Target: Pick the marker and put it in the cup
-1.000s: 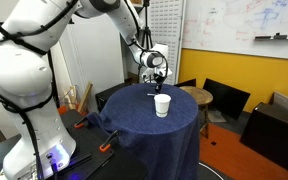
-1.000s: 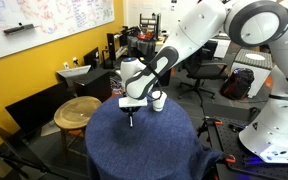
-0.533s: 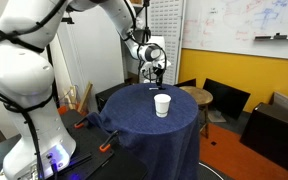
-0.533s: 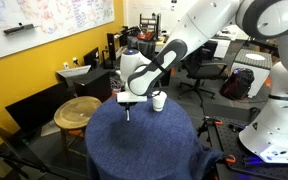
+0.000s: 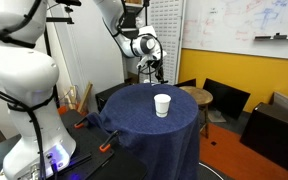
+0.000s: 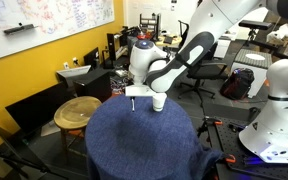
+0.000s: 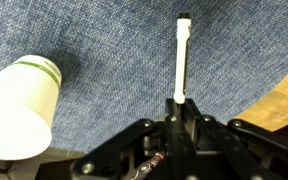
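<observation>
In an exterior view, the gripper hangs above the far side of the blue-clothed table, clamped on the marker, which sticks out sideways from it, clear of the cloth. The white cup stands upright beside the gripper, close by

In an exterior view, gripper pinching the marker, roughly level over the table; the cup stands just beside the marker, a round wooden stool off the gripper's other side

Wrist view: the gripper grips the marker by its near end, pale shaft, dark far tip. The cup, green bands at one end, sits off to the gripper's left in this picture, not touching
</observation>
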Available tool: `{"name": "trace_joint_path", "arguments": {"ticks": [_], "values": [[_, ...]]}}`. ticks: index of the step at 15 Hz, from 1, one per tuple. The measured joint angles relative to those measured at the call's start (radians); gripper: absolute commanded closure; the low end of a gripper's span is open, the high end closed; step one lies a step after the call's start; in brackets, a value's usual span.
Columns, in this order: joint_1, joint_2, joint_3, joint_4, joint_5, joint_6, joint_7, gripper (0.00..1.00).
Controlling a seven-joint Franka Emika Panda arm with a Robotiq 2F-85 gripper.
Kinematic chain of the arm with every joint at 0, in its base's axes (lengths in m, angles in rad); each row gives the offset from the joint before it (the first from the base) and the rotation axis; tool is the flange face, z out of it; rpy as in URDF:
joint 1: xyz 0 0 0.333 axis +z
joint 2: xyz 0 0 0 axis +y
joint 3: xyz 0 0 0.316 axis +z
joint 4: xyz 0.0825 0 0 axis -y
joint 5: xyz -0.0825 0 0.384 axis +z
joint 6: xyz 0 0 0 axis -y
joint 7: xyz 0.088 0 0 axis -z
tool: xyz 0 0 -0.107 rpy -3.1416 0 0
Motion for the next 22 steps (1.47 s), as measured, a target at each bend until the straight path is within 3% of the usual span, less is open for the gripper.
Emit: {"name": "trace_joint_path", "arguments": {"ticks": [5,8,12,13,16,19,22], "values": [[0.106,-0.122,-0.144,-0.113,-0.334,0.018,0.283,0.97],[0.110,-0.194,-0.164,-0.153,-0.563,0.006,0.472,0.97],[0.152,-0.279,-0.203,-0.203,-0.732,-0.053,0.624,0.97],[0.132,-0.302,-0.177,-0.214,-0.779,-0.089,0.665,0.97],[-0.006,-0.380,-0.012,-0.252,-0.882,-0.219,0.770,0.97],[-0.127,-0.447,0.120,-0.302,-0.893,-0.314,0.804,0.97],[-0.210,-0.488,0.193,-0.344,-0.893,-0.368,0.824,0.97]]}}
